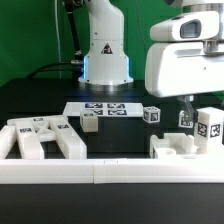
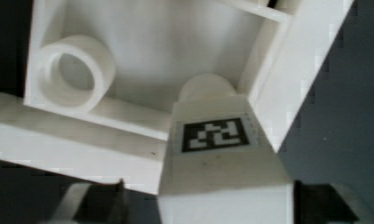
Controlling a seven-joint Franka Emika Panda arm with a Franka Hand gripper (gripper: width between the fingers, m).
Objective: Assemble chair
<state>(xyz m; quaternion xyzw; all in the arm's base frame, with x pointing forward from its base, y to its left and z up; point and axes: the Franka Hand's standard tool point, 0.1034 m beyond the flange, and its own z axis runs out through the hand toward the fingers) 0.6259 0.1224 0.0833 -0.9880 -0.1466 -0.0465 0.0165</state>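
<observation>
We find the chair unassembled. One tagged post (image 2: 210,140) stands between the gripper's fingers, in a holed slab (image 1: 178,146) near the surface's (image 1: 130,138) front corner at the exterior view's right. The remaining parts (image 1: 40,137) lie loose about the surface. We see one joint under way, and we judge the other fittings outstanding.
</observation>
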